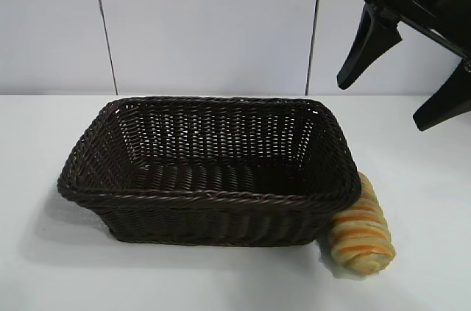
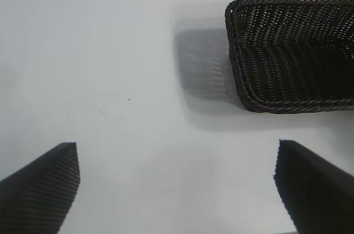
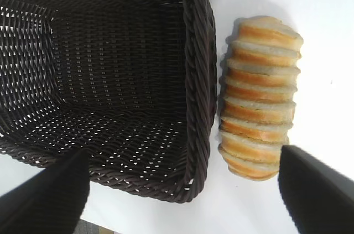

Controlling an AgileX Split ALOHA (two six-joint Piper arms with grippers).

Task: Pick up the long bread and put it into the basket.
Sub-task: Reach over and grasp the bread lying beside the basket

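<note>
The long bread [image 1: 360, 229], pale tan with orange-brown ridges, lies on the white table against the right end of the dark brown wicker basket [image 1: 210, 195]. The basket holds nothing. My right gripper [image 1: 390, 101] hangs open and empty high above the table at the upper right, behind and above the bread. Its wrist view shows the bread [image 3: 260, 97] beside the basket's braided rim [image 3: 199, 79], with the gripper [image 3: 182, 190] wide open over the basket's corner. My left gripper [image 2: 177, 187] is open and empty over bare table, apart from the basket [image 2: 293, 57].
A white panelled wall [image 1: 206, 24] stands behind the table. White tabletop [image 1: 434, 179] lies right of the bread and in front of the basket.
</note>
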